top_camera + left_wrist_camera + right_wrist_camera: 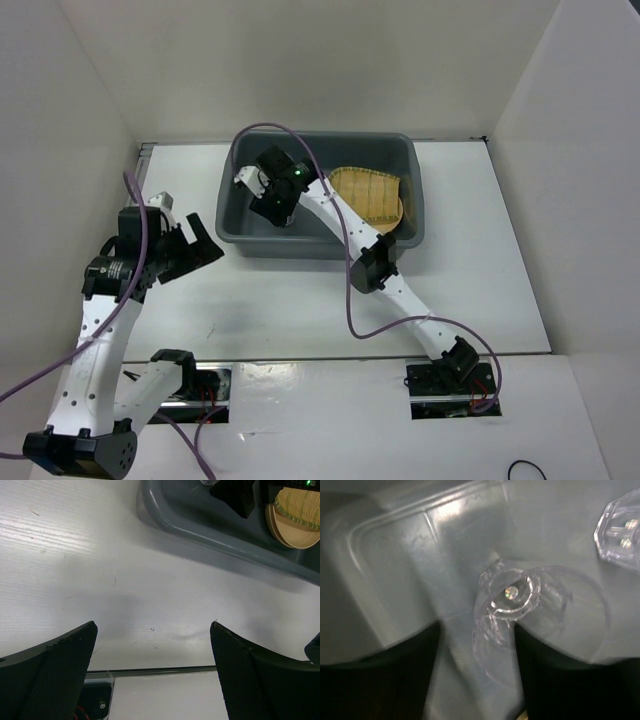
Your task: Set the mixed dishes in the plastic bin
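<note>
The left arm (95, 340) rises from its base at the near left corner of the tabletop (280, 310) with its elbow bent. The left end effector (197, 248) hovers above the surface near the left edge, fingers spread wide. The right arm (345, 225) stretches diagonally from the near edge toward the far middle, wrist tipped downward. The fingers of the right end effector (276, 203) stand parted.
</note>
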You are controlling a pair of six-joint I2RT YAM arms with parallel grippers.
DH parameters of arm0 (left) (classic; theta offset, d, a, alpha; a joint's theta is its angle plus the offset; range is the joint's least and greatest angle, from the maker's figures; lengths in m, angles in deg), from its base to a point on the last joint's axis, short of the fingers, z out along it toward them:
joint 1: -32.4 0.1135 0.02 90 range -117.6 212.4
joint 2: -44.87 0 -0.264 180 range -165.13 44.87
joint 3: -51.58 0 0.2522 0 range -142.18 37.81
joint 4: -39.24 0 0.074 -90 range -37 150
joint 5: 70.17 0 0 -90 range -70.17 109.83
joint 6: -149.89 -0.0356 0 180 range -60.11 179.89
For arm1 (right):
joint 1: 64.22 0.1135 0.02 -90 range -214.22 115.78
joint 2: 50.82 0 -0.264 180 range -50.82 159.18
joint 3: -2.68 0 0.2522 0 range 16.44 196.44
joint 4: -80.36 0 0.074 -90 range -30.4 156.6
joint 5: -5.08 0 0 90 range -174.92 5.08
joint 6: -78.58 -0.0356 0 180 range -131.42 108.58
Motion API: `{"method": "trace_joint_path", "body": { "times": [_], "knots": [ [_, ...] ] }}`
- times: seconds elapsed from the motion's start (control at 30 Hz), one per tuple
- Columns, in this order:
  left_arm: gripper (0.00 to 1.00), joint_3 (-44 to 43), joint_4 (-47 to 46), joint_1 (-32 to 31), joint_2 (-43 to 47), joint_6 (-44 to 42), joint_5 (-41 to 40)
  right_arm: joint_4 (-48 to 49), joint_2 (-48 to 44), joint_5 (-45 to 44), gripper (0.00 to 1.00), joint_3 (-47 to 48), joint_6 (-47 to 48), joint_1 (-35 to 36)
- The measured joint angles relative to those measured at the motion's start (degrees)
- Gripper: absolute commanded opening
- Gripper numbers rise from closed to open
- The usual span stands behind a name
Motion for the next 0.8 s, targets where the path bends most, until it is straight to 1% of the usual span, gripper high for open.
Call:
{"method": "trace_joint_path", "body": {
  "times": [0.03,0.07,0.13,0.17,0.2,0.23,0.27,0.33,0.5,0.53,0.57,0.67,0.8],
  "knots": [
    [1.00,0.15,0.11,0.00,0.39,0.00,0.00,-0.33,0.04,-0.35,0.74,0.00,-0.13,0.02],
    [1.00,0.22,0.24,0.00,0.72,0.00,0.00,-0.37,0.02,-0.79,0.76,0.00,-0.39,0.07],
    [1.00,0.28,0.48,0.00,1.38,0.00,0.02,0.02,-0.59,-1.92,0.85,-0.02,-1.27,0.13],
    [1.00,0.31,0.48,0.00,1.68,0.02,0.02,0.09,-1.11,-2.29,0.85,-0.02,-1.86,-0.02],
    [1.00,0.35,0.52,0.00,2.05,0.02,0.02,0.42,-2.03,-2.73,0.89,-0.07,-2.34,-0.22],
    [1.00,0.35,0.55,0.00,2.38,0.04,0.02,0.87,-3.45,-2.97,0.96,-0.28,-2.84,-0.35],
    [1.00,0.37,0.52,0.00,2.67,0.04,0.00,1.42,-5.27,-3.26,0.99,-0.39,-3.43,-0.50],
    [1.00,0.28,0.61,0.00,2.97,0.02,-0.02,3.30,-10.10,-4.79,0.99,-0.42,-3.91,-0.90],
    [1.00,-2.23,0.72,0.00,2.97,-0.61,-0.46,5.73,-26.56,-8.74,0.99,0.22,-4.26,-3.02],
    [1.00,-2.89,0.39,0.00,2.99,-1.14,-0.50,5.11,-29.73,-8.46,0.99,0.52,-4.50,-4.28],
    [1.00,-3.34,-0.24,0.00,3.04,-1.44,-0.42,4.96,-33.44,-7.96,0.99,-1.16,-4.81,-6.08],
    [1.00,-3.72,-2.25,0.00,3.23,-2.05,0.68,3.63,-43.76,-7.39,0.99,-10.25,-5.84,-14.21],
    [1.00,-3.72,-3.98,0.00,3.76,-3.19,1.88,2.05,-49.51,-6.69,0.99,-16.90,-6.99,-27.17]
  ]
}}
